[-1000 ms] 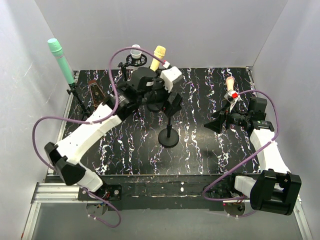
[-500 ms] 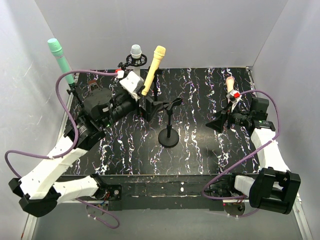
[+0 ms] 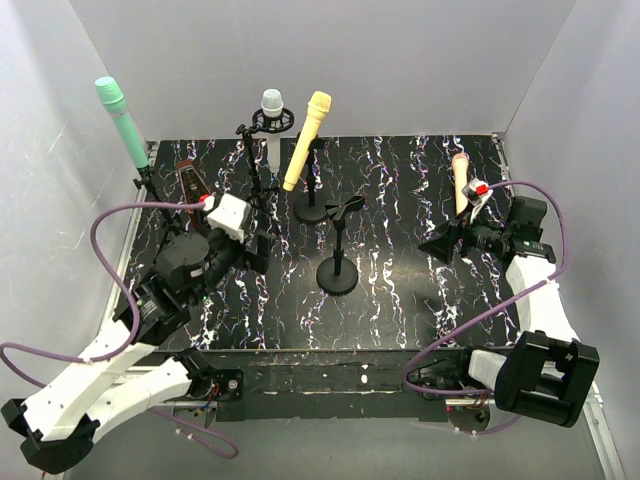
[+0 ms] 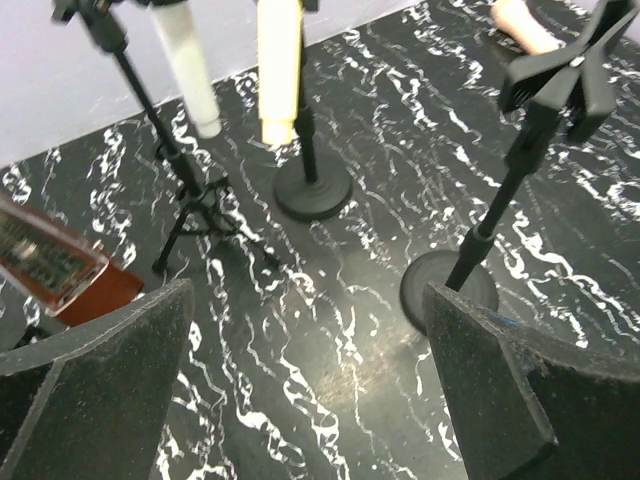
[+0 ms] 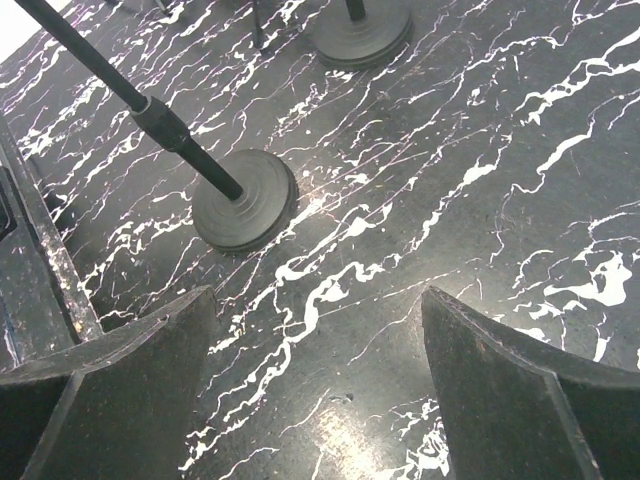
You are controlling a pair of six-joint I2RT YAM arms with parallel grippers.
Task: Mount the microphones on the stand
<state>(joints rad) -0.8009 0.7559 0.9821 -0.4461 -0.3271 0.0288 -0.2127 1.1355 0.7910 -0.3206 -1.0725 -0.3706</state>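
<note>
The mint green microphone [image 3: 120,122] stands clipped on a stand at the far left. A white microphone [image 3: 271,112] [image 4: 186,68] sits in a ring mount on a tripod stand. Beside it the yellow microphone [image 3: 305,140] [image 4: 278,70] rests on a round-based stand [image 3: 312,210]. The middle stand [image 3: 338,250] [image 4: 500,190] has a bare clip. The peach-pink microphone [image 3: 460,180] [image 4: 525,20] lies at the right, partly hidden behind my right wrist. My left gripper [image 3: 256,250] [image 4: 308,300] is open over bare table. My right gripper [image 3: 440,244] [image 5: 318,300] is open and holds nothing.
A brown box-like object [image 3: 190,180] [image 4: 60,265] lies at the back left near the mint stand's foot. The middle stand's round base [image 5: 243,200] lies just ahead of my right fingers. White walls close the table on three sides.
My left arm has pulled back from the yellow microphone's stand toward the near left, open and carrying nothing. The yellow microphone stays on its stand. The right arm has hardly moved.
</note>
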